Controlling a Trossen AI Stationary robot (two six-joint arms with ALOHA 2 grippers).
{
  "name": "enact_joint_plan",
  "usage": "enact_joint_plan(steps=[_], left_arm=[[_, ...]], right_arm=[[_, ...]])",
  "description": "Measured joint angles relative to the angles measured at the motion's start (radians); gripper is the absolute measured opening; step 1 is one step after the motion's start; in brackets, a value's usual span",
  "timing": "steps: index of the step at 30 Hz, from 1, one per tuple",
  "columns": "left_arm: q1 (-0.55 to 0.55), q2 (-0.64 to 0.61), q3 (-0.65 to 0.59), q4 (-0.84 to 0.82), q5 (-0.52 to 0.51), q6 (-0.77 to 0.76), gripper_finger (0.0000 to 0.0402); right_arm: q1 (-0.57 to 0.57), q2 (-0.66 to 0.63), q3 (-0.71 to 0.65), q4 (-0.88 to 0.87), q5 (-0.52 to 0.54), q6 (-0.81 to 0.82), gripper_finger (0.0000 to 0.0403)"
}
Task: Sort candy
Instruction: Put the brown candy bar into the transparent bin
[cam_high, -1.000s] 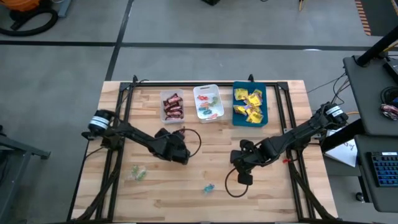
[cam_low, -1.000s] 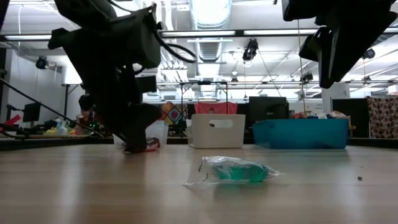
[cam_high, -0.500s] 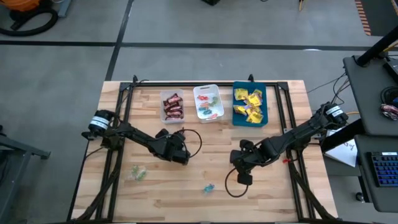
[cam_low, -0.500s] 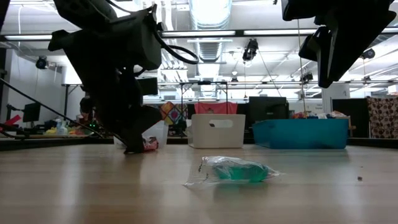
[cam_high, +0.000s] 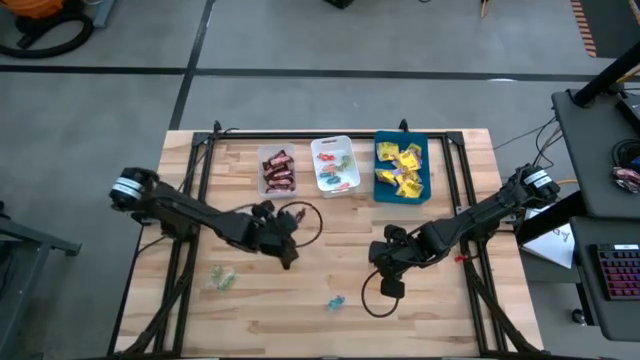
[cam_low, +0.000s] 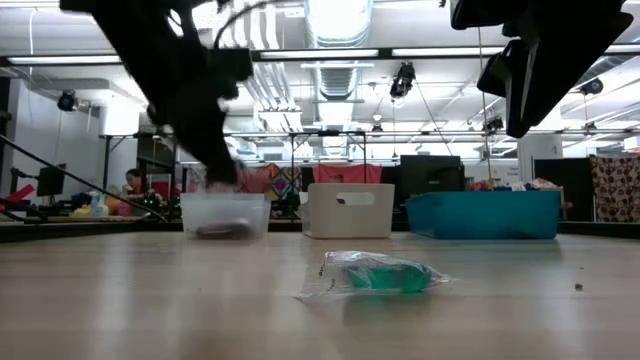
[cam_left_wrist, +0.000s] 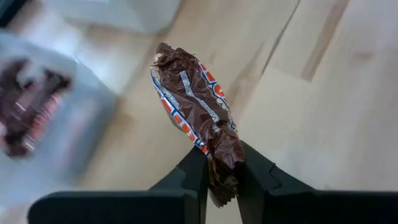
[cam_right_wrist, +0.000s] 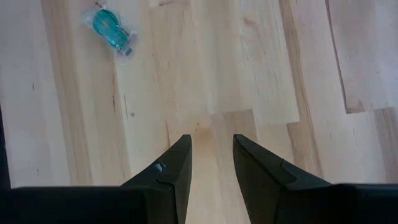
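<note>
We are looking down on the bench (cam_high: 250, 310), where three trays are sitting in a row along the far edge: the left tray (cam_high: 277, 171) holding mini bars, the middle tray (cam_high: 334, 165) holding small sweets, the right tray (cam_high: 401, 167) holding square packets. The left tool (cam_high: 283, 232) is hanging just in front of the left tray, gripping a mini bar (cam_left_wrist: 198, 112). The right tool (cam_high: 390, 285) is hovering right of centre. A wrapped sweet (cam_high: 334, 301) is lying near the front, left of the right tool, and another sweet (cam_high: 222, 279) is lying further left.
</note>
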Motion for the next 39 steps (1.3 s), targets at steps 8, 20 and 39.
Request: enact_joint_plan(steps=[8, 20, 39], left_arm=[[0.128, -0.2, 0.0, -0.103, -0.032, 0.157, 0.0035], [0.499, -0.234, -0.047, -0.159, 0.147, 0.976, 0.0035], [0.83, -0.151, -0.069, -0.027, 0.499, 1.342, 0.0035]], right_arm=[[0.0, 0.0, 0.0, 0.007, 0.01, 0.0, 0.0109], [0.0, 0.0, 0.0, 0.017, 0.027, -0.003, 0.0109], [0.0, 0.0, 0.0, 0.017, 0.053, -0.034, 0.0109]])
